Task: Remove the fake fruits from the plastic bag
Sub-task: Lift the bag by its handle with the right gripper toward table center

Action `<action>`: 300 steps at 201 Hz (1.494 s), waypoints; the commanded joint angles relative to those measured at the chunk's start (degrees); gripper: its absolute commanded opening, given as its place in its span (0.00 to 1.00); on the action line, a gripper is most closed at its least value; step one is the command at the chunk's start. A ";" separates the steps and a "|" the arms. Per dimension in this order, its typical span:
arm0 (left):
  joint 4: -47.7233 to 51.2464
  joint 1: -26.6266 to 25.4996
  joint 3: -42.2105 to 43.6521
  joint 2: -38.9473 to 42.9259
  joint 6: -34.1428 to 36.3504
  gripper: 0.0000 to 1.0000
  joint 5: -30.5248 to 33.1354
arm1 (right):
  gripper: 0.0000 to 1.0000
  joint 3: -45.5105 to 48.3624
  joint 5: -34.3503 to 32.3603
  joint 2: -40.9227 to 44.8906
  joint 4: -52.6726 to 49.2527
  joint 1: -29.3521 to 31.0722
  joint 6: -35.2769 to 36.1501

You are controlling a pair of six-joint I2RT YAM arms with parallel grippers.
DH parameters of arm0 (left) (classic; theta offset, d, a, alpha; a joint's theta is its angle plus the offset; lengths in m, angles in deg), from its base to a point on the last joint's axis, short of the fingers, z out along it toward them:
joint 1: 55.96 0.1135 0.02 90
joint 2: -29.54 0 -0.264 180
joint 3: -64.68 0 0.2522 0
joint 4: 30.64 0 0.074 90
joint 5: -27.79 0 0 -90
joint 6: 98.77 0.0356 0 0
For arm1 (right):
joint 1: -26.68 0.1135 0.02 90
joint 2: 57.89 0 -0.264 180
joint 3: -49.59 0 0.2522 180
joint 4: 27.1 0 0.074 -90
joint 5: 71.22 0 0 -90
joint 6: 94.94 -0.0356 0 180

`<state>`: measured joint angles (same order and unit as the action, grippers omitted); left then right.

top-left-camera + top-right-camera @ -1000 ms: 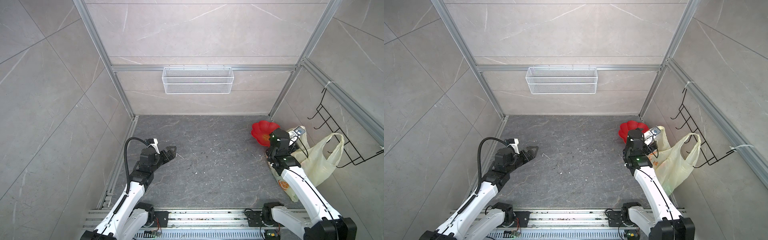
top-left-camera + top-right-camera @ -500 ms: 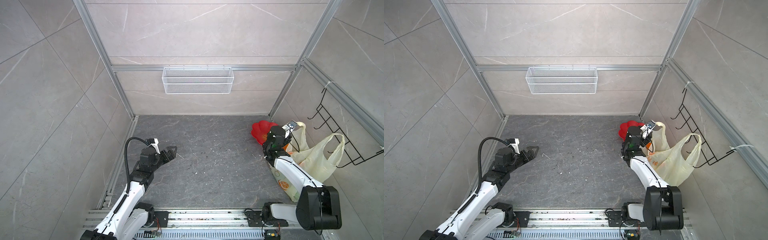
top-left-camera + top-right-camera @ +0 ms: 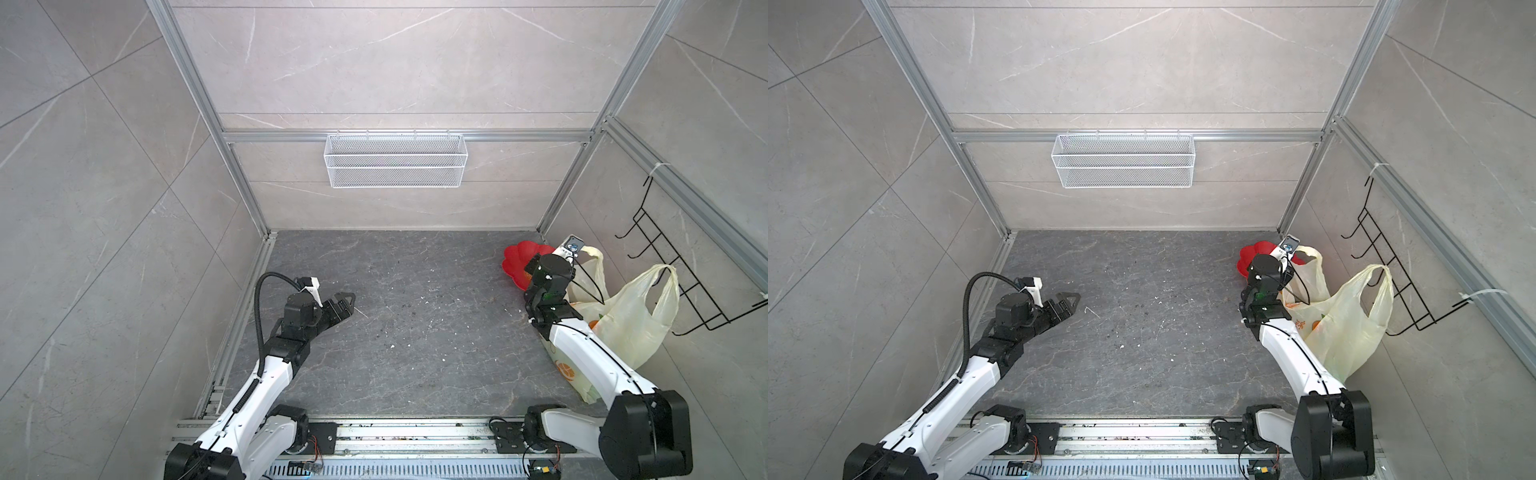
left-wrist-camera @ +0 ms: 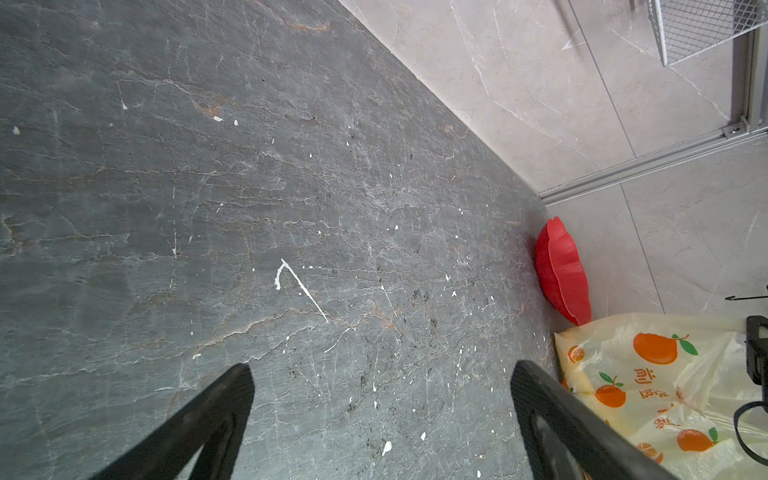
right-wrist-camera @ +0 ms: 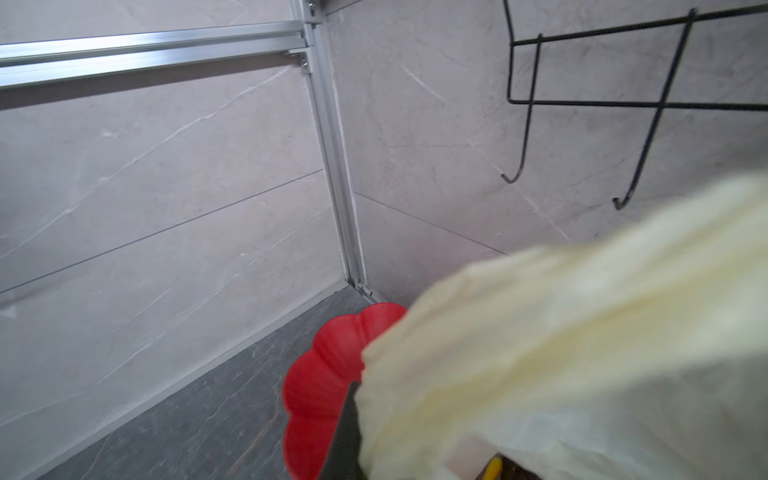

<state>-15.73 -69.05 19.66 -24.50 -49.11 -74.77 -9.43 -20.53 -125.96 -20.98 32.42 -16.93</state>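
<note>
We see a booth of pale tiled walls (image 3: 374,62) on aluminium framing, its floor the dark grey stone desk (image 3: 415,340). Two white arms come in from the near edge. The left arm (image 3: 270,374) is over the left side of the desk. The right arm (image 3: 582,353) runs along the right side, reaching toward the far corner.

The plastic bag (image 3: 636,320) sits at the right edge of the desk, slumped against the right wall; cream film, orange fruit prints. One loop handle rises to the black hook rack (image 5: 623,102) on the right wall and looks free of the hooks there. The other loop stands up farther left, right at the right arm's wrist. The fake fruits: film hides the contents, we can't make out any.

A white wire basket (image 3: 395,166) hangs mid far wall. The red flower-shaped plate (image 3: 517,264) is on the desk in the far right corner, just beside the bag, partly behind the right wrist in both top views.

The left gripper (image 4: 380,370): fingers (image 4: 216,411) spread wide, only bare desk between them, well apart from the bag. The right gripper (image 5: 359,390): pressed together. In the right wrist view one dark finger (image 5: 347,428) shows and bag film bunches straight off it, so we read it as pinching the plastic bag. Top views hide its fingers behind the wrist.

White flecks and one thin white streak (image 4: 301,286) mark the desk in front of the left gripper.
</note>
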 commanded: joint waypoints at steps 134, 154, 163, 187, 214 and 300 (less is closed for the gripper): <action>17.62 0.35 -5.87 8.11 1.37 1.00 19.56 | 0.00 -16.95 6.38 -7.76 -27.39 39.18 -7.15; 20.01 0.34 -5.77 10.42 2.03 1.00 21.42 | 0.00 -24.07 8.51 -15.36 -28.05 43.82 -5.68; 20.79 0.34 -5.62 11.63 2.03 1.00 21.76 | 0.00 -27.62 8.69 -18.94 -28.83 45.89 -5.18; 23.81 0.35 -5.66 14.67 2.22 1.00 23.30 | 0.00 -36.20 10.27 -26.92 -30.09 51.34 -4.28; 26.23 0.38 -5.56 17.99 2.42 1.00 25.68 | 0.00 -44.40 10.76 -33.13 -32.72 56.33 -4.17; 25.89 0.40 -9.09 15.42 3.97 1.00 20.58 | 0.54 -45.24 7.78 -29.22 -41.68 58.60 -5.33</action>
<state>10.65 -69.05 14.89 -7.08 -47.51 -50.92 -56.40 -11.22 -161.13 -58.64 91.09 -22.31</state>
